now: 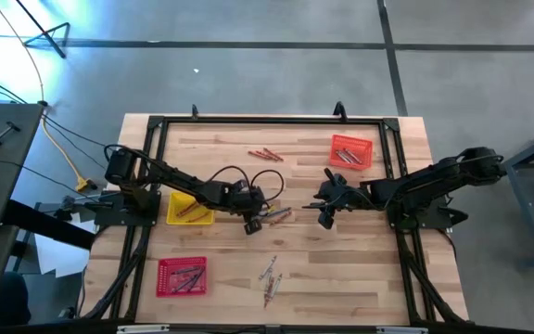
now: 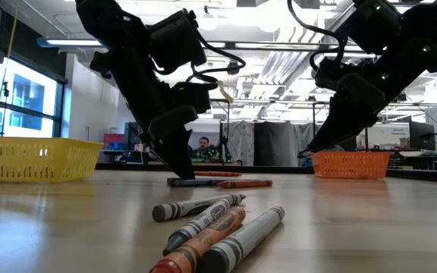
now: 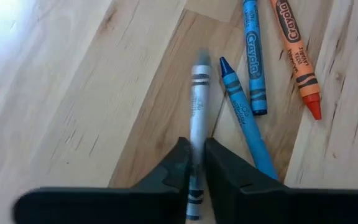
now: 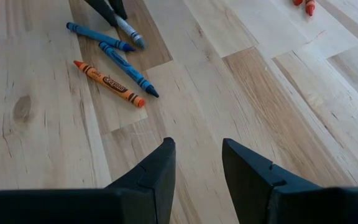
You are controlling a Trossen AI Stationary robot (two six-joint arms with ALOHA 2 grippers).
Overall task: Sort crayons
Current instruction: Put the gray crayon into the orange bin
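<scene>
A grey crayon (image 3: 199, 99) lies on the wooden table near its middle, with my left gripper (image 3: 195, 167) shut on it. Right beside it lie two blue crayons (image 3: 253, 56) and an orange crayon (image 3: 297, 59). In the high view my left gripper (image 1: 251, 223) is just right of the yellow tray (image 1: 190, 210). My right gripper (image 4: 194, 165) hangs open above bare wood a little to the right of this group (image 1: 277, 215), holding nothing. More crayons lie near the front edge (image 1: 269, 276) and toward the back (image 1: 265, 154). My left gripper pinches the grey crayon between its two fingers, on the crayon's long sides near one end (image 3: 196, 152). The fingers come from above, slanting down. The rest of the crayon reaches out ahead of the fingers. In the low view it lies flat on the table (image 2: 196, 182).
A red tray (image 1: 182, 276) with crayons stands at the front left. An orange tray (image 1: 351, 151) with crayons stands at the back right. The yellow tray holds some crayons too. Bare wood lies between the two grippers and at the table's right front.
</scene>
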